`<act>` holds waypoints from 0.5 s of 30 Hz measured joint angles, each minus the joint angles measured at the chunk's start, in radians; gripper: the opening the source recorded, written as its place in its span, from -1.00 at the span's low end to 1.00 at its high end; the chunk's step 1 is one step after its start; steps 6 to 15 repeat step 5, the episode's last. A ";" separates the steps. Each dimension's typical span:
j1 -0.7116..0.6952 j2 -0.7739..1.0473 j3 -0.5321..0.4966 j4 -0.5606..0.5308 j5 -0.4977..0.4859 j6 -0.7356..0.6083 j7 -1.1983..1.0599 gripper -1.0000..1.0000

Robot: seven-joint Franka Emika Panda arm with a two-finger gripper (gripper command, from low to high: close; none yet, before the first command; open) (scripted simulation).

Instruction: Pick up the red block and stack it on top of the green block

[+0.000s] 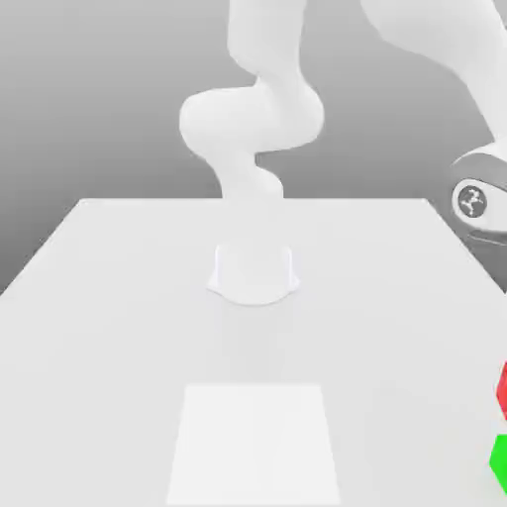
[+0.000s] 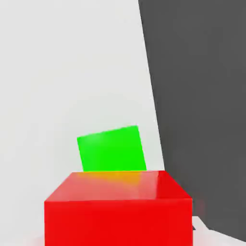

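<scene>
Across most of the exterior view spreads the white table [image 1: 119, 327], with a paler square patch [image 1: 255, 444] marked on it toward the near edge. From a round base [image 1: 253, 272] on the table rises the white robot arm [image 1: 253, 124], which bends out of the top of the picture and comes back down at the exterior view's right, where part of its wrist [image 1: 478, 201] shows at the frame edge. Next in size is the red block [image 2: 117, 209], large and close in the hand view; the gripper's jaws are drawn narrow and hold this block, which hangs off the table. In the exterior view the red block [image 1: 502, 388] sits at the right edge, directly above the green block [image 1: 500, 461], with a gap between them. The green block [image 2: 112, 148] lies on the table near its edge.
</scene>
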 joint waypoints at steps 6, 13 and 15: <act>0.007 0.031 -0.008 0.004 -0.012 0.027 0.007 1.00; 0.007 0.031 -0.008 0.004 -0.012 0.027 0.007 1.00; 0.007 0.031 -0.008 0.004 -0.012 0.027 0.007 1.00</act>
